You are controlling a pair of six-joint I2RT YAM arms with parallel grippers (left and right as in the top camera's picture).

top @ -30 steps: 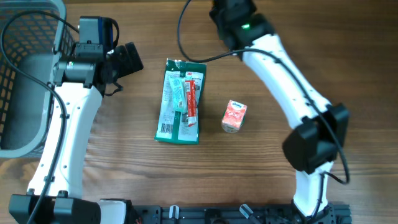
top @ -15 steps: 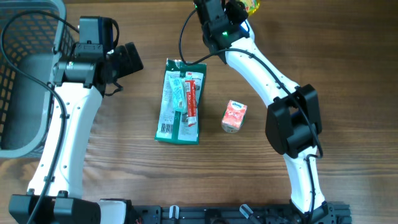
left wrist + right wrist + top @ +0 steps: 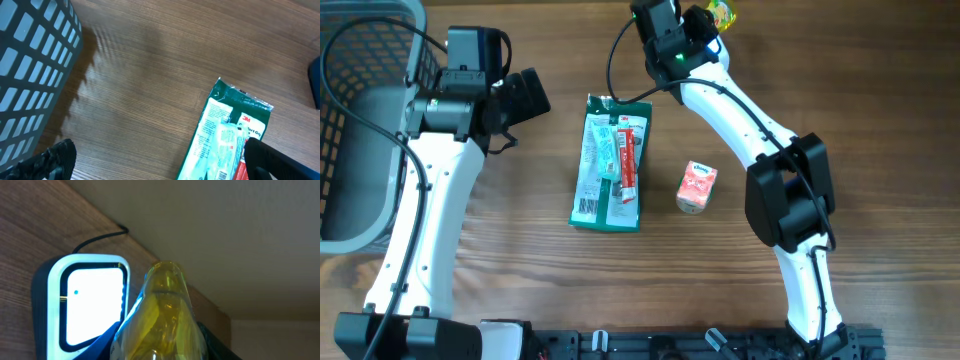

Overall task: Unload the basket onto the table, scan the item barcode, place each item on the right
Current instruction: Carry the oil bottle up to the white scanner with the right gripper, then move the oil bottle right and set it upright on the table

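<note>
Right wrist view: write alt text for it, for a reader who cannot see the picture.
A yellow packet in clear wrap rises from the bottom edge, close to the camera, partly overlapping a scanner whose white window glows. The scanner stands on a wooden table, with a black cable trailing behind it toward a plain wall.

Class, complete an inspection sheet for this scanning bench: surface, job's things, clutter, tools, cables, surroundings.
Surface: wooden table, no spills seen.
Job's things: yellow packet held beside the lit scanner.
Clutter: green blister pack and small red carton, lying apart.
Tools: left tool open and empty; right tool shut on the yellow packet.
Cables: black cable behind the scanner; arm cable looping above the pack.
Surroundings: grey mesh basket at the table's left edge.
</note>
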